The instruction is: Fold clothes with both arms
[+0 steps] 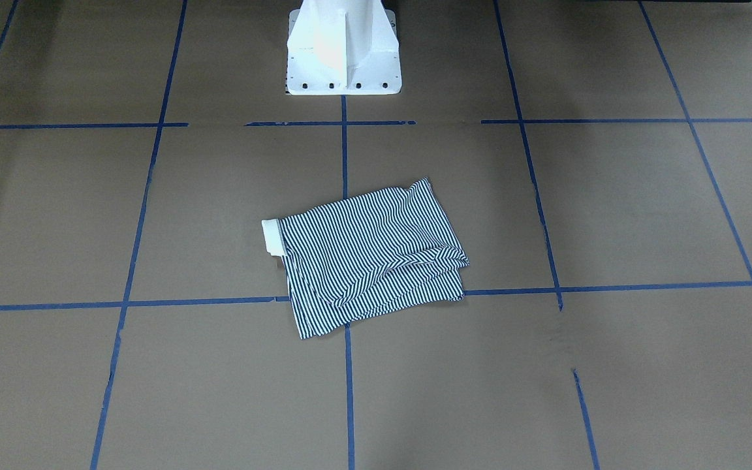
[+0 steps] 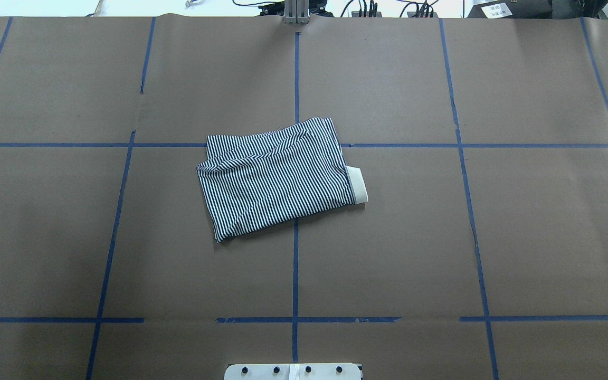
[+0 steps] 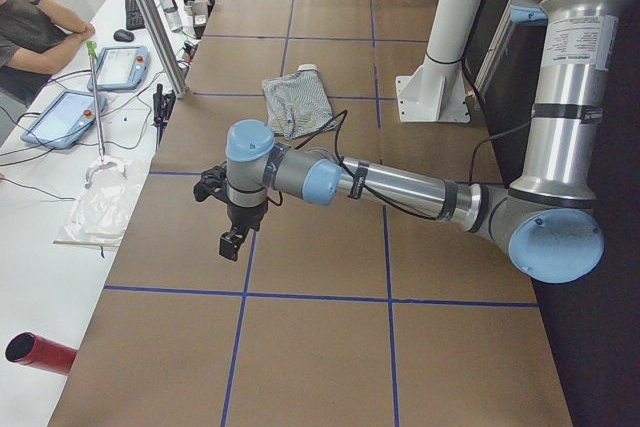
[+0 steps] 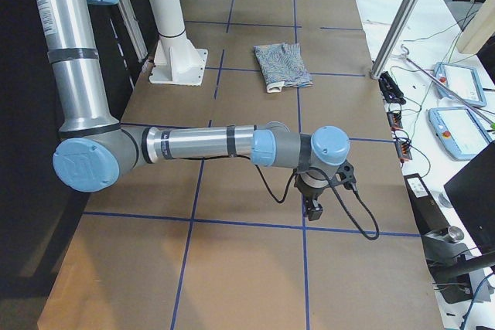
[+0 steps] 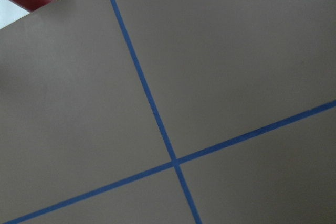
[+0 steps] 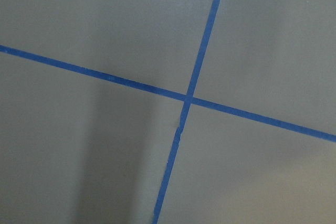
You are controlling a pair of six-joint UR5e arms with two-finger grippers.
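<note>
Fingers [image 3: 232, 243] well apart from folded striped shirt [image 2: 277, 177] (cream collar [image 2: 357, 184] exposed)

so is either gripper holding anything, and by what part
Nothing is held. The folded navy-and-white striped polo shirt lies flat on the table; the left gripper and right gripper hang far from it.

Brown paper-covered table [image 2: 547, 237], blue tape [image 2: 294, 274] grid.
Striped polo shirt [image 2: 277, 177] lies folded into a rough rectangle, slightly skewed, around the tabletop middle, well apart from every edge, straddling a tape crossing. Cream collar [image 2: 357, 184] sticks out on the robot's right side. White pedestal base [image 1: 343, 59] stands mid robot-side edge.
</note>
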